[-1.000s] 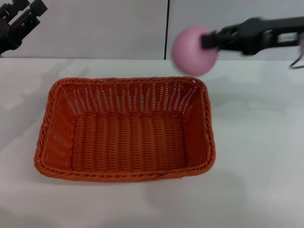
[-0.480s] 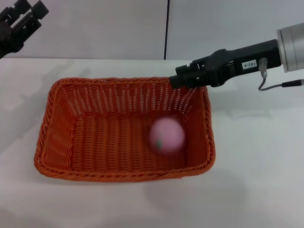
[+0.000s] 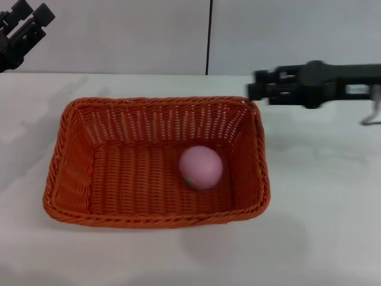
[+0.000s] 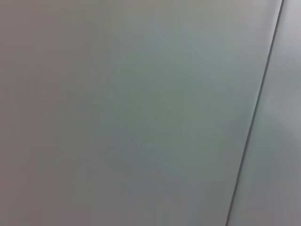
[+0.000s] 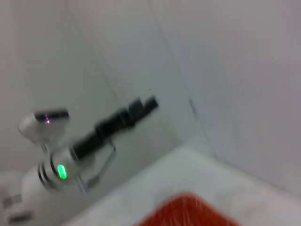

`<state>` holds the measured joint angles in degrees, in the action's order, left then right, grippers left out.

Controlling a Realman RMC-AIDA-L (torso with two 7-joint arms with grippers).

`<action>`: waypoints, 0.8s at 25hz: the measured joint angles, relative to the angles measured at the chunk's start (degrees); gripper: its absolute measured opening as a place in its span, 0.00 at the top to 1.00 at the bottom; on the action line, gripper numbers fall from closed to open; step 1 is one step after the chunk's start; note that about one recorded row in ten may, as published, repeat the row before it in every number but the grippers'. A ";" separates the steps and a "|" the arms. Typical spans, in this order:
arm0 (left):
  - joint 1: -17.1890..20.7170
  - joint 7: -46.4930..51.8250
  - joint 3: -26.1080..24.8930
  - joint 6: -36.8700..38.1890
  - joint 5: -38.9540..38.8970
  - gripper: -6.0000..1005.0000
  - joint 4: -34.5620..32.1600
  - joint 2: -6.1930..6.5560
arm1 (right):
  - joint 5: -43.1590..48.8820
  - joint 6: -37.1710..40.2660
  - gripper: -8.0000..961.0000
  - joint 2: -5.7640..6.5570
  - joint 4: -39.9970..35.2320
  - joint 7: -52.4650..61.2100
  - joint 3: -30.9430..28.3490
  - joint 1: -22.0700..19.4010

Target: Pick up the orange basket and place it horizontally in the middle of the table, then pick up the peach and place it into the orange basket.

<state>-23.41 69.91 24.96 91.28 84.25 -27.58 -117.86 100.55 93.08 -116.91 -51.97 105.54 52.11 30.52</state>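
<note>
The peach point(image 3: 201, 167) sits inside the orange basket point(image 3: 156, 162), toward its right side, in the middle of the table point(image 3: 321, 196). My right gripper point(image 3: 257, 91) hangs above the basket's far right corner, holding nothing; its fingers are partly open, though I cannot tell whether they are still moving. I should lift straight up and away. There is lots of room on my right. My left gripper point(image 3: 24, 27) rests far off, up high.

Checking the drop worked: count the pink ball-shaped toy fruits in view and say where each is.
1. The smooth pink ball-shaped toy peach lies inside the bright orange woven basket, right of its middle. None appears elsewhere.
</note>
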 joint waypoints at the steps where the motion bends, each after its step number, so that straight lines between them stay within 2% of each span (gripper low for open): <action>1: 0.26 -0.05 0.00 0.14 -0.23 0.33 0.05 -0.05 | 0.00 0.00 0.41 0.00 0.00 0.00 0.00 0.00; 3: 0.51 -0.17 0.00 0.25 -0.80 0.33 0.13 -0.08 | -4.44 1.20 0.41 0.00 0.42 -4.05 -2.80 -3.66; 5: 0.51 -0.17 0.00 0.25 -0.80 0.33 0.13 -0.08 | -10.57 2.39 0.41 0.00 3.06 -11.10 -8.16 -9.11; 6: 0.79 -0.89 0.00 0.58 -1.92 0.33 0.83 -0.12 | -10.57 2.39 0.41 0.00 3.06 -11.10 -8.16 -9.11; 9: 0.84 -2.38 0.00 1.18 -3.12 0.33 2.28 -0.12 | -15.57 2.71 0.41 0.02 9.18 -20.53 -15.13 -13.48; 12: 0.91 -4.25 -0.07 1.41 -4.06 0.33 3.59 -0.15 | -19.25 2.90 0.41 0.02 16.86 -29.62 -21.65 -15.66; 14: 0.91 -4.25 -0.07 1.41 -4.06 0.33 3.59 -0.15 | -20.94 3.02 0.41 0.02 23.00 -36.74 -26.00 -16.22; 16: 0.97 -6.49 -0.09 1.52 -5.54 0.33 6.27 -0.15 | -21.84 3.04 0.41 -0.15 27.46 -42.56 -29.38 -16.24; 20: 1.12 -6.69 -0.09 2.39 -6.22 0.33 6.64 -0.20 | -22.04 3.05 0.41 -1.66 31.02 -51.81 -34.80 -15.81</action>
<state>-22.30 63.22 24.87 93.66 78.04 -20.94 -118.06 78.52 96.12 -118.57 -20.95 53.72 17.31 14.71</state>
